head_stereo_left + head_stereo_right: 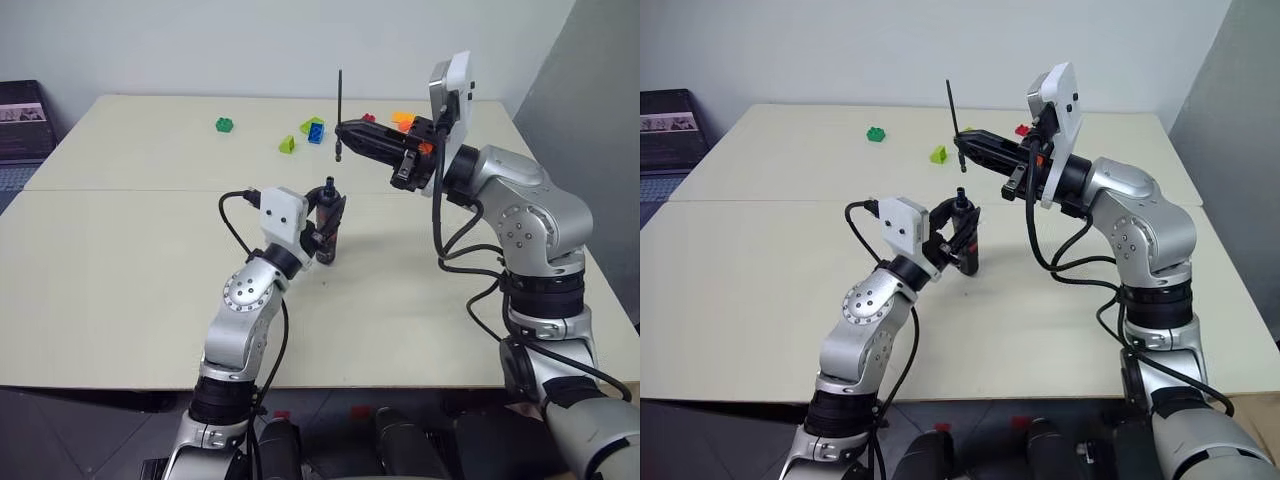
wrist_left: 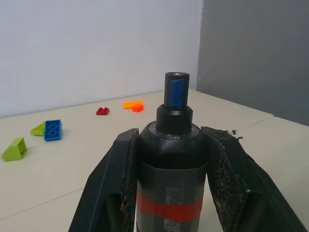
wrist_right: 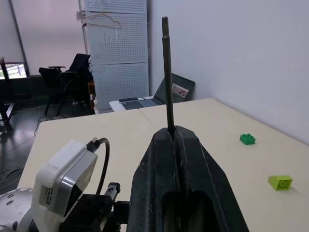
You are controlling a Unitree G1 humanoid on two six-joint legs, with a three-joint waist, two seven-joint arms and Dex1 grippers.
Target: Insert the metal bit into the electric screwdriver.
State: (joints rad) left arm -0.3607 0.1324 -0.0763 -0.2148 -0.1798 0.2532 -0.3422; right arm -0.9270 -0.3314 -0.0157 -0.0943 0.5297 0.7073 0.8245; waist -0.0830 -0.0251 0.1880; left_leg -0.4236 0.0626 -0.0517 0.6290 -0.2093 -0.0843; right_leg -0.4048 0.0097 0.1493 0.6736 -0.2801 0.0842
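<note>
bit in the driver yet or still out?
Out. The bit stands upright, clamped in the right end effector, up and apart from the driver, which the left end effector holds upright with its socket empty.

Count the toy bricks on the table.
7, near the far edge: green brick, lime brick, lime wedge beside blue brick, red brick, two orange bricks. Others may be hidden.

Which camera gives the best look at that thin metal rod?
The right wrist view: the metal bit rises large from the right gripper. Both eye views show it small, upright above the electric screwdriver.
</note>
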